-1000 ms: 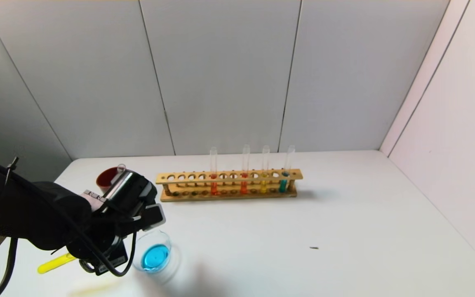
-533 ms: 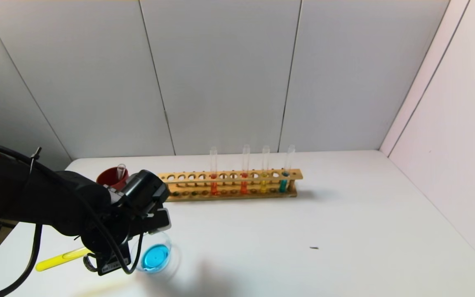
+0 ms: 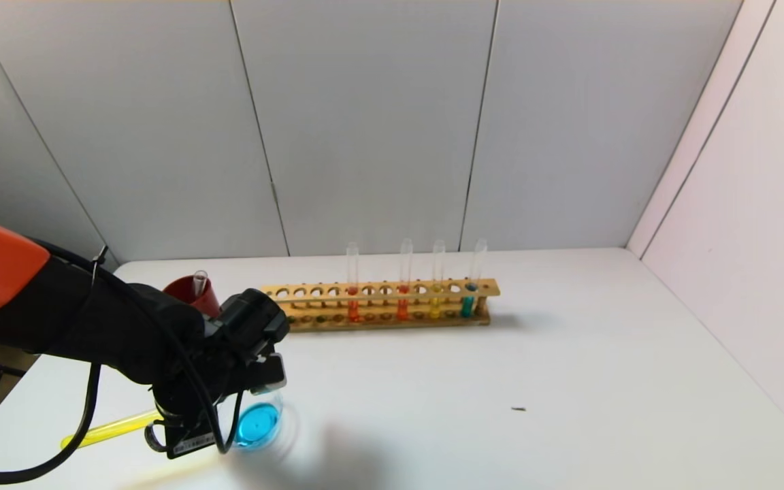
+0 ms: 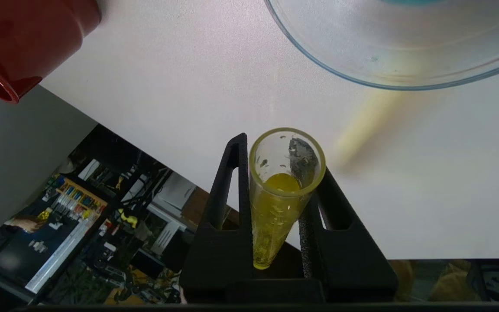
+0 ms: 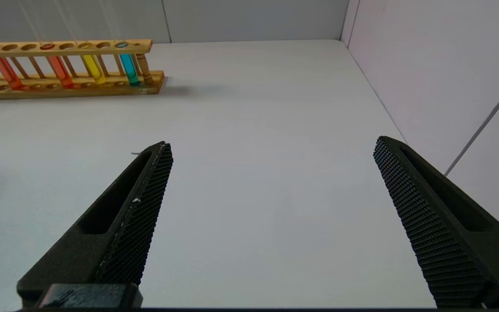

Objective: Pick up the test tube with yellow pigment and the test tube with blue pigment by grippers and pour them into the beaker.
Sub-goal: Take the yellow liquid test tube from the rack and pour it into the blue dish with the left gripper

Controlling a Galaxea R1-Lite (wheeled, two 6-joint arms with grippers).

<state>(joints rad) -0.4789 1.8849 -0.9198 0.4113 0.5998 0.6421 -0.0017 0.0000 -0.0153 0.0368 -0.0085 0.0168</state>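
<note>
Left end effector point(image 3: 256, 381) holds the yellow test tube point(image 3: 109, 430) tilted beside the beaker point(image 3: 259, 422).

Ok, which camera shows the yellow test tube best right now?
Left wrist view: yellow test tube fills the centre, mouth and liquid visible, clamped in the left hand. Head view shows only its end behind the arm. Right wrist view misses it.

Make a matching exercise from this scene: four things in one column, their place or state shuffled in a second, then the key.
Things
1. test tube with yellow pigment
2. beaker
3. red cup
4. right gripper

Places or states
A. holds blue liquid
B. open over the bare table, holding nothing
C. clamped in the left gripper, tilted
D. stands left of the wooden rack with an empty tube in it

Pairs: 1-C, 2-A, 3-D, 4-B
</note>
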